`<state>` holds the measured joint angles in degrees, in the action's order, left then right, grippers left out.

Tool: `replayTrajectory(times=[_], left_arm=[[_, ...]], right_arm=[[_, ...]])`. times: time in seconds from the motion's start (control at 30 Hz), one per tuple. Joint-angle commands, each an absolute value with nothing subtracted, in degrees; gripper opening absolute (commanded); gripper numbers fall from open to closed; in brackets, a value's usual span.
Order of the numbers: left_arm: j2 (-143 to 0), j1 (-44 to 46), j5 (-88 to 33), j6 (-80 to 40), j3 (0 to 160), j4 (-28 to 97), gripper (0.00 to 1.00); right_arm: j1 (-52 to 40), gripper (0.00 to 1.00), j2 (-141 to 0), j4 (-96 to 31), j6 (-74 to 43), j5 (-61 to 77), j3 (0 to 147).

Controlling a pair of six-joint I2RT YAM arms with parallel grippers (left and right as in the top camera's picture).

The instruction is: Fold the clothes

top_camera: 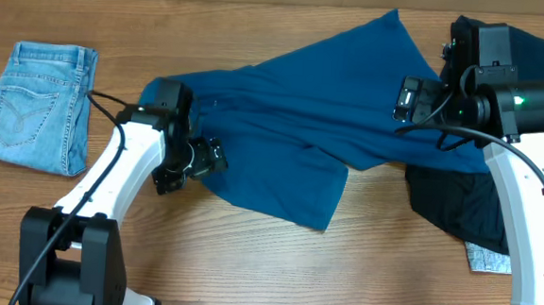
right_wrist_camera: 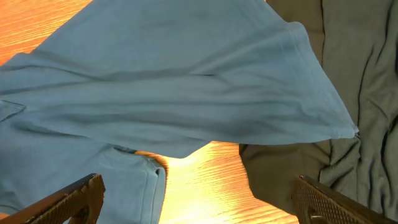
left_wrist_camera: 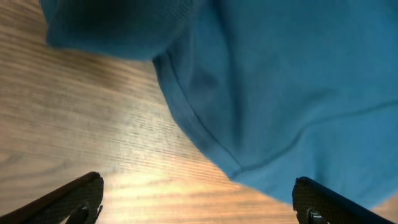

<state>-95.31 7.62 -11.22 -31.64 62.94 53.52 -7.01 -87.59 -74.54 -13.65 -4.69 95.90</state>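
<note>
Only the overhead view is showing the denim jeans (top_camera: 36,105) lying at the worktop's (top_camera: 369,263) left edge, well apart from the mid-blue jersey top (top_camera: 294,107). The top's long axis is running diagonally from lower left to upper right. A navy garment (top_camera: 458,206) is seemingly lying under its right end. Bare wood is lying open along the near edge. The left tool (left_wrist_camera: 199,199) and right tool (right_wrist_camera: 199,199) are hanging released, gripping nothing.
</note>
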Motion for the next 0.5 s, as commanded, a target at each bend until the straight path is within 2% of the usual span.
replayTrajectory(times=[0.0, 0.47], left_arm=[[-95.35, 7.20, -11.22, -33.45, 60.49, 50.11, 1.00], [-95.39, 7.20, -16.73, -34.09, 54.13, 36.56, 0.98]], right_arm=[[-6.98, 1.00, -86.94, -74.28, -13.08, -5.06, 97.21], [-6.98, 1.00, -86.94, -75.13, -13.10, -5.06, 97.21]])
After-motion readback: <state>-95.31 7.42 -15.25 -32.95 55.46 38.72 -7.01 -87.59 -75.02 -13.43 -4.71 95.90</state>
